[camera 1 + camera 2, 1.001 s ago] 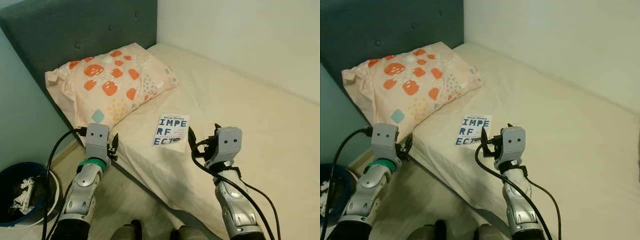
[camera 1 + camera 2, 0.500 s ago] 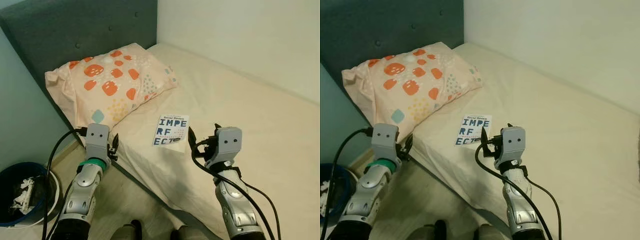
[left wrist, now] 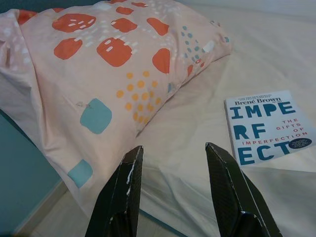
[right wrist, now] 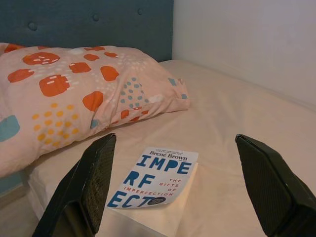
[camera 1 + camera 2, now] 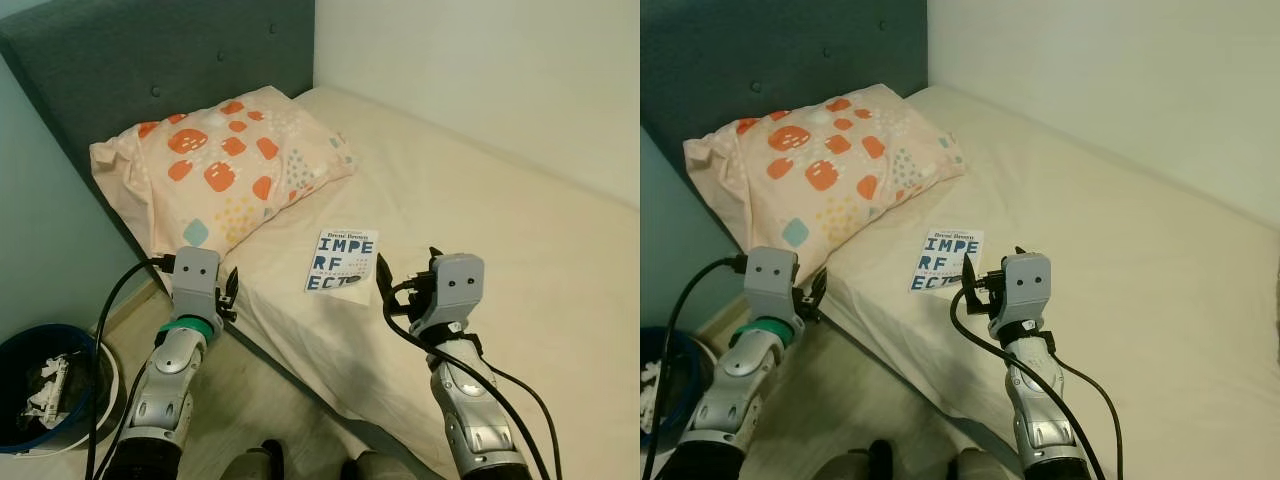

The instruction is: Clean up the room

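so the book (image 5: pixel 341 262), white cover with big blue letters, is lying flat and face up on the bed (image 5: pixel 500 220), near the front edge of the mattress and just beside the lower corner of the pillow (image 5: pixel 215 165). nothing's touching it. the pillow is peach with orange blobs and a couple of teal squares, and it leans up against the dark grey headboard (image 5: pixel 130 60).

the right gripper (image 4: pixel 182 192) hangs over the sheet just on the near side of the book, fingers spread wide apart with nothing between them. the left gripper (image 3: pixel 173 190) sits at the bed's corner, pointed toward the pillow's lower end, fingers also parted and holding nothing.

down on the floor to the robot's left there's a dark blue bin (image 5: pixel 40 385) with some white scraps in it, next to the teal wall.
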Controlling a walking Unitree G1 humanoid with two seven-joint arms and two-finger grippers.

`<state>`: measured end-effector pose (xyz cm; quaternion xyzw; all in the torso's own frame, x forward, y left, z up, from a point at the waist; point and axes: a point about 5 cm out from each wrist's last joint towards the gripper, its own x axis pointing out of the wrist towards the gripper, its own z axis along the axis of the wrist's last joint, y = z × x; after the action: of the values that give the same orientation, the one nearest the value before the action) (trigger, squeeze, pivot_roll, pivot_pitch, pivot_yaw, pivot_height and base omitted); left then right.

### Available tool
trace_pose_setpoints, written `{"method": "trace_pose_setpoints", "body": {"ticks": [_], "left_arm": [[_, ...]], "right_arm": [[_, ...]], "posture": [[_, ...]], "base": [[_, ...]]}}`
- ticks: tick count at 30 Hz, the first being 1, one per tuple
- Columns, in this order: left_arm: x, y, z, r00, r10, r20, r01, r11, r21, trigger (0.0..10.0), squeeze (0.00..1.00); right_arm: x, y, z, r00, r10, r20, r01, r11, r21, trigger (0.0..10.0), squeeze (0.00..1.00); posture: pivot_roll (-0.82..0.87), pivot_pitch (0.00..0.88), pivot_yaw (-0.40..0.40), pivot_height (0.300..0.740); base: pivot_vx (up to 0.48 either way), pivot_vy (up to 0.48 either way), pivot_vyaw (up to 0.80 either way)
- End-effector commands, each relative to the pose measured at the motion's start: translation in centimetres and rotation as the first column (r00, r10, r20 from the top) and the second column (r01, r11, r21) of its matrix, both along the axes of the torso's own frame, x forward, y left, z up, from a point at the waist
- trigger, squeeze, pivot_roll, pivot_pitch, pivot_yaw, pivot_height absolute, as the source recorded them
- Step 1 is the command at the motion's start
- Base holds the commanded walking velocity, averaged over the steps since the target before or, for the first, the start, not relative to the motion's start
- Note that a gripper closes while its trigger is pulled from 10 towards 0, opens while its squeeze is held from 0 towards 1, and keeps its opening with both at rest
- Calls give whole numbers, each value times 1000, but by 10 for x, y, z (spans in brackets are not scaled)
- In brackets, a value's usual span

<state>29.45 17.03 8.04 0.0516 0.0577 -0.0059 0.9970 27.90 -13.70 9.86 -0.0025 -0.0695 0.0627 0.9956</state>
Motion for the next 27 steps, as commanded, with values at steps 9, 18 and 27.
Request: {"method": "trace_pose_setpoints", "body": {"ticks": [9,18,27], "left_arm": [[-1,-1,-4,1000,-2,-26,3,1000,11,10000,0],[-2,-1,-5,1000,-2,-29,3,1000,11,10000,0],[-2,0,-6,999,-2,-32,3,1000,11,10000,0]], "right_arm": [[-1,0,-5,1000,-3,-25,3,1000,2,10000,0],[-2,0,-6,1000,-2,-30,3,1000,6,10000,0],[-2,-1,-8,999,-9,-51,11,1000,24,10000,0]], "posture": [[-156,11,55,731],[-156,13,55,731],[-157,16,54,731]], "base": [[0,0,0],[0,0,0],[0,0,-622]]}}
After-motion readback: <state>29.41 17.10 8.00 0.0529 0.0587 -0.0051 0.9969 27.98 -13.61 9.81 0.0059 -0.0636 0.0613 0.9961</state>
